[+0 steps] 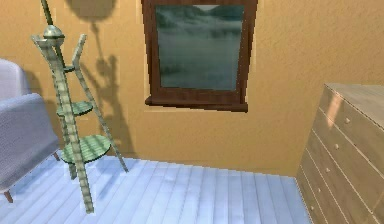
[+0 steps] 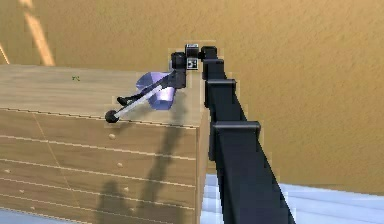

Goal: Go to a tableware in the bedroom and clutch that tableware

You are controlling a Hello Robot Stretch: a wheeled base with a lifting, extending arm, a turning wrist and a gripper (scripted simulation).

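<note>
Dark square arm [image 2: 238, 155], thin fingers [image 2: 130, 106] at lavender blob [image 2: 160, 84], woodgrain dresser [image 2: 60, 120], grasp unclear

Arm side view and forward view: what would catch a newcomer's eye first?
In the arm side view, the dark arm rises to the gripper, seen against the top of the wooden dresser at a small pale bluish thing; whether it holds anything cannot be told. In the forward view, a green tiered stand stands at the left and a dark-framed window sits in the orange wall.
</note>
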